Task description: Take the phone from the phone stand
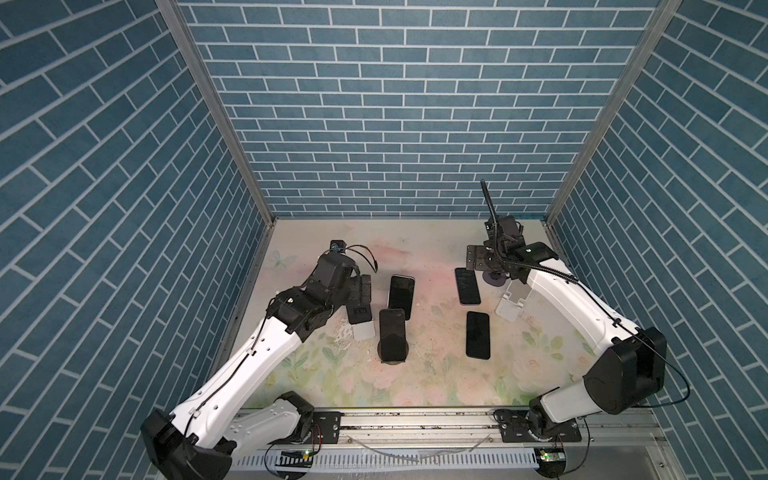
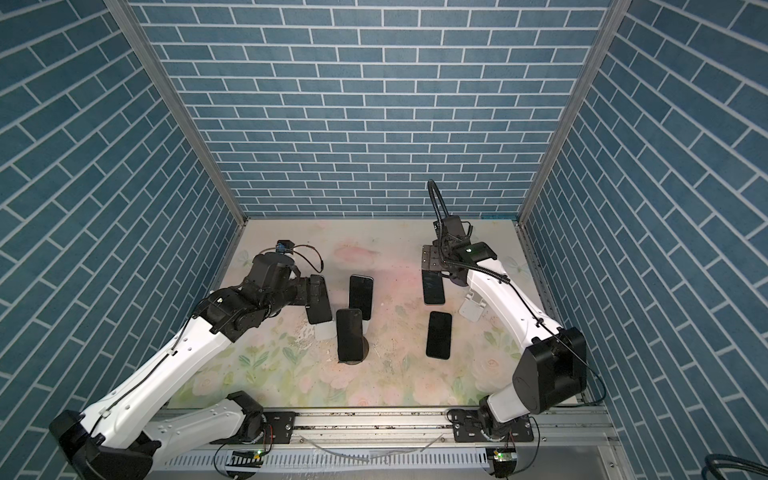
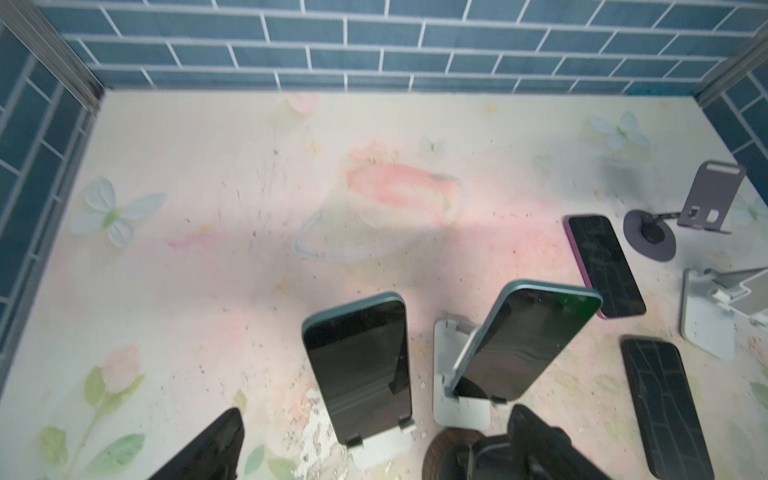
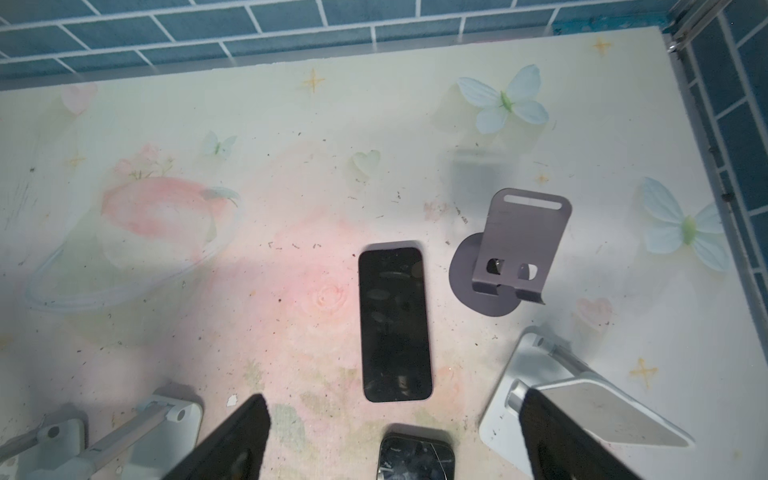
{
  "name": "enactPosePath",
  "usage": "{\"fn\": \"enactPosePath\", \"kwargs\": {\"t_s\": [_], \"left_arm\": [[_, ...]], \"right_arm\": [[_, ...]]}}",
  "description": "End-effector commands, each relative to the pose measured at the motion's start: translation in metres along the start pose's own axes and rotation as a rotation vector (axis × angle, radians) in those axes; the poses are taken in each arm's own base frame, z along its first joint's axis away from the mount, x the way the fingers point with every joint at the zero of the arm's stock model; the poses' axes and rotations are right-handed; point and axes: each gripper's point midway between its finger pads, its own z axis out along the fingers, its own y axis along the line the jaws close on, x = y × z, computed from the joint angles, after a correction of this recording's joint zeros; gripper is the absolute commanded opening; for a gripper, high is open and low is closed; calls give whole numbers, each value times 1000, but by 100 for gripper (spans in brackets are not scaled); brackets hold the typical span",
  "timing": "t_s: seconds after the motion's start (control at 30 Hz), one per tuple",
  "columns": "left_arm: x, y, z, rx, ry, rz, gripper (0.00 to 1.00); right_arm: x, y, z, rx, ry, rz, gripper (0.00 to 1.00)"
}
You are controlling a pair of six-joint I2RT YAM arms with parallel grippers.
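Teal phone (image 3: 357, 365), propped on pale stand (image 3: 376, 453)

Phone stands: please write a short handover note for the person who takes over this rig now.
Left tool: open, empty, close by the near teal phone.
Right tool: open, empty, above the purple phone.
Done: the purple phone and the black phone lie flat on the table; the grey stand and one white stand are empty.
Left: three phones sit on stands: the near teal phone, the far teal phone, and the third phone on the black stand. Each must come off.
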Motion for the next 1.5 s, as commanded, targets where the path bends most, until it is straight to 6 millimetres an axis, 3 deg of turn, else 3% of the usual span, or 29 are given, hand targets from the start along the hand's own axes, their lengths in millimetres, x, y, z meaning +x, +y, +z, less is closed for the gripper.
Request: {"fn": "enactPosePath", "kwargs": {"t_s": [0.0,0.3,0.53,1.47], "left_arm": [[36,-8,1,41,153,-61,100],[68,-28,-9,48,257,-133,100],[84,-43,-4,11,288,-92,100],[107,-77,21,-51,308,-14,100]], "right_arm": [[-10,14,-2,-60,-10,-7,95],[-6,26,10,-121,-10,-31,95],[-3,38,16,-182,-6,-33,95],[11,47,25,-248,14,-56,99]]}}
